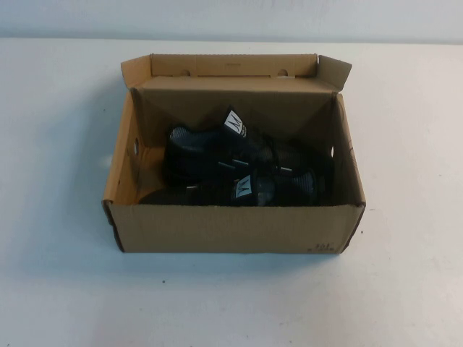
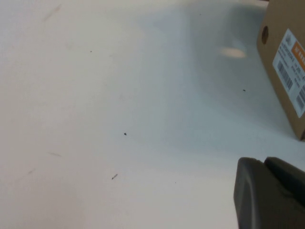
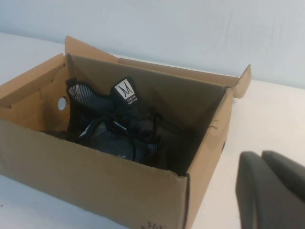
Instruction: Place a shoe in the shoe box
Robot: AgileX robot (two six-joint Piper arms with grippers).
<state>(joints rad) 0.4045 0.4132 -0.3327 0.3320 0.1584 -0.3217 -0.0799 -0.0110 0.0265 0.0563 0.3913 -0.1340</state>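
**Desk:** Jaws first, please. How did they stand?

**Photographer:** Neither set could be read. Only a dark corner of the left gripper (image 2: 269, 193) showed in the left wrist view, low over the bare white table (image 2: 119, 95), with nothing in it that I could see. Whether its jaws were spread or pressed together, I could not tell. The right gripper (image 3: 271, 188) was much the same in the right wrist view: a dark edge beside the box, apart from it, jaw state impossible to tell. Neither arm appeared in the high view.

**Desk:** And the shoe?

**Photographer:** Black shoes (image 1: 239, 170) lay inside the open cardboard shoe box (image 1: 231, 228), which sat near the middle of the table. One white tongue label (image 1: 234, 123) stood up toward the rear of the box, and a second label (image 1: 242, 188) showed nearer the front wall. The dark shapes ran together, so I could not say exactly where one shoe ended and the other began. The right wrist view caught the laces and a grey mesh panel (image 3: 83, 93) against the box's left wall.

**Desk:** Anything else on the box?

**Photographer:** Its lid flap (image 1: 235, 65) was folded back at the far side. A round hole (image 3: 62, 103) pierced the left wall. From the left wrist camera, a white and orange barcode sticker (image 2: 291, 71) showed on the outside of that end.
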